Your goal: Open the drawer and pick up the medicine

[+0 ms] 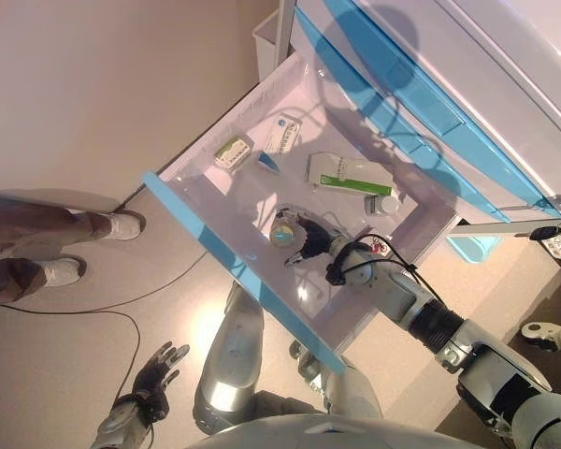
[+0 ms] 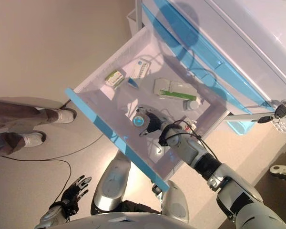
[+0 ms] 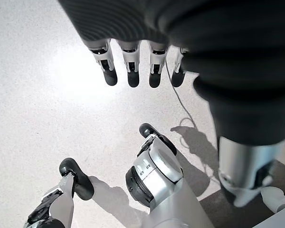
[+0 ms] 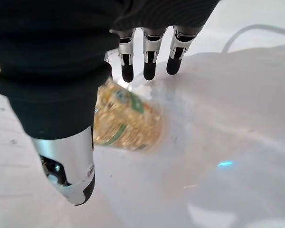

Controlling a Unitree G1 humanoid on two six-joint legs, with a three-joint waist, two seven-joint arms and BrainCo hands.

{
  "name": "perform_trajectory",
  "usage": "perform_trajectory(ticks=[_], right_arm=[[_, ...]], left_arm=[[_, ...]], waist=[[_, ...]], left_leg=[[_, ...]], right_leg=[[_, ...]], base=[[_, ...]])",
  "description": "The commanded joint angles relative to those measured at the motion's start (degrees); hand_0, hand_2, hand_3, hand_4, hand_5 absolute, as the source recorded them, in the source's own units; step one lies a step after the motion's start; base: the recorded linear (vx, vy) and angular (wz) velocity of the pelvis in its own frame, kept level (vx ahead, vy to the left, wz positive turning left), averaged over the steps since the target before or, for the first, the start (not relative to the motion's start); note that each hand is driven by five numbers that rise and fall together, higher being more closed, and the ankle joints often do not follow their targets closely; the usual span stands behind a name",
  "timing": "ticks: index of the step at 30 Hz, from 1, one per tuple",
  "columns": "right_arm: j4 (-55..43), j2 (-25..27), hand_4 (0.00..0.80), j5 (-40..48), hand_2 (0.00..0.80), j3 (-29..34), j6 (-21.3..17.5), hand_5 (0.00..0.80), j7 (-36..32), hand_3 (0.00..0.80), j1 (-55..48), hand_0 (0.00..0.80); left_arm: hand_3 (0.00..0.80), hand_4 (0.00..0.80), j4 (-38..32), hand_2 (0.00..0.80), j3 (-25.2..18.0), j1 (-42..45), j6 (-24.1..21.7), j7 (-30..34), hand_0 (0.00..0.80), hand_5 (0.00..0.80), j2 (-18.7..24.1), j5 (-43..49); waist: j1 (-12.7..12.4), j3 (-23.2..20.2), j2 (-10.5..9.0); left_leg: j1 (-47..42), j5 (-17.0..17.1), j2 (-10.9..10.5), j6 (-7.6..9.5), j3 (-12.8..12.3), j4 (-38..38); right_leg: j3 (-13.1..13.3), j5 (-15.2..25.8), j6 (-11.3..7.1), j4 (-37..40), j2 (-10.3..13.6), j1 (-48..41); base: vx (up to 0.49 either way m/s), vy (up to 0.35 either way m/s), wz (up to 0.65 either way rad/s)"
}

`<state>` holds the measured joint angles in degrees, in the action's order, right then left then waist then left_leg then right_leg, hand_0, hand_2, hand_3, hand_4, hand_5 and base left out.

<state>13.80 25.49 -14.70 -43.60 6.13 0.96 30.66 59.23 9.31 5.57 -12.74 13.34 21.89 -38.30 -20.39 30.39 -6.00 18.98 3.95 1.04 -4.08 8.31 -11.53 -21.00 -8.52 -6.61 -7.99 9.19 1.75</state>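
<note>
The white drawer with a blue front (image 1: 226,257) is pulled out. Inside lies a clear medicine bottle (image 1: 282,232) with a blue cap, full of yellowish pills. My right hand (image 1: 313,241) reaches into the drawer right at the bottle. In the right wrist view the bottle (image 4: 128,118) lies between the straight fingers (image 4: 148,64) and the thumb (image 4: 73,166), which are spread apart and not closed on it. My left hand (image 1: 154,374) hangs low at my left side over the floor, with its fingers (image 3: 133,69) straight and empty.
The drawer also holds a green-and-white box (image 1: 348,176), a small green box (image 1: 232,152), a white box (image 1: 282,134) and a small white bottle (image 1: 386,203). The cabinet (image 1: 430,112) with blue drawer fronts stands behind. A person's legs (image 1: 47,243) are on the left.
</note>
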Motion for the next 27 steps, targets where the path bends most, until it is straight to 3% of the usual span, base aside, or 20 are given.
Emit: perform_trajectory(ticks=[1, 10, 24, 25, 26, 27], right_arm=[[-2.01, -0.68, 0.000, -0.87, 0.000, -0.99, -2.67, 0.000, 0.90, 0.000, 2.07, 0.000], [-2.03, -1.22, 0.000, -0.60, 0.000, -1.38, -3.62, 0.000, -2.17, 0.000, 2.90, 0.000], [1.40, -3.41, 0.000, -3.72, 0.000, -3.63, -1.65, 0.000, -2.17, 0.000, 3.97, 0.000], [1.67, -3.58, 0.053, -3.73, 0.053, -3.73, -1.65, 0.053, -2.23, 0.053, 4.04, 0.053], [2.16, -3.74, 0.317, -3.84, 0.317, -3.82, -1.86, 0.317, -2.54, 0.317, 4.14, 0.317], [2.26, -3.82, 0.521, -4.07, 0.521, -3.89, -1.83, 0.521, -2.55, 0.521, 4.17, 0.521]], left_arm=[[0.000, 0.000, -0.18, 0.000, 2.03, 1.35, -1.06, -0.33, 0.000, 0.000, 0.83, 1.11], [0.000, 0.000, 0.23, 0.000, 2.01, 1.00, -1.06, -0.35, 0.000, 0.000, 0.81, 1.28], [0.000, 0.000, 0.35, 0.000, 2.06, 0.49, -0.56, -0.04, 0.000, 0.000, 1.03, 1.34], [0.000, 0.000, 0.40, 0.000, 2.07, 0.46, -0.58, 0.02, 0.000, 0.000, 1.08, 1.28], [0.000, 0.000, 0.52, 0.000, 2.06, 0.39, -0.69, 0.13, 0.000, 0.000, 1.12, 1.22], [0.000, 0.000, 0.55, 0.000, 2.05, 0.35, -0.71, 0.17, 0.000, 0.000, 1.10, 1.22]], waist=[[-0.46, -0.60, 0.48], [-0.58, -0.60, 0.41], [-1.19, -0.60, 0.44], [-1.21, -0.60, 0.43], [-1.22, -0.60, 0.41], [-1.22, -0.60, 0.39]], left_leg=[[1.95, -6.08, -2.42, 2.70, 1.70, -5.02], [2.24, -6.15, -2.54, 2.64, 2.03, -5.32], [3.11, -6.29, -2.83, 2.79, 2.51, -5.68], [3.16, -6.28, -2.82, 2.80, 2.51, -5.70], [3.17, -6.29, -2.79, 2.79, 2.54, -5.65], [3.28, -6.32, -2.81, 2.78, 2.57, -5.73]], right_leg=[[2.08, 6.87, 0.82, -2.07, 0.86, 4.92], [1.85, 6.92, 0.74, -2.44, 1.13, 5.40], [1.60, 6.96, 0.62, -2.47, 1.22, 5.95], [1.56, 6.99, 0.61, -2.50, 1.21, 6.02], [1.53, 7.01, 0.58, -2.43, 1.22, 6.03], [1.53, 7.03, 0.57, -2.43, 1.21, 6.09]], base=[[-0.013, 0.000, 0.04], [0.000, 0.000, 0.00], [0.000, 0.000, 0.00], [0.000, 0.000, 0.00], [0.000, 0.000, 0.00], [0.000, 0.000, 0.00]])
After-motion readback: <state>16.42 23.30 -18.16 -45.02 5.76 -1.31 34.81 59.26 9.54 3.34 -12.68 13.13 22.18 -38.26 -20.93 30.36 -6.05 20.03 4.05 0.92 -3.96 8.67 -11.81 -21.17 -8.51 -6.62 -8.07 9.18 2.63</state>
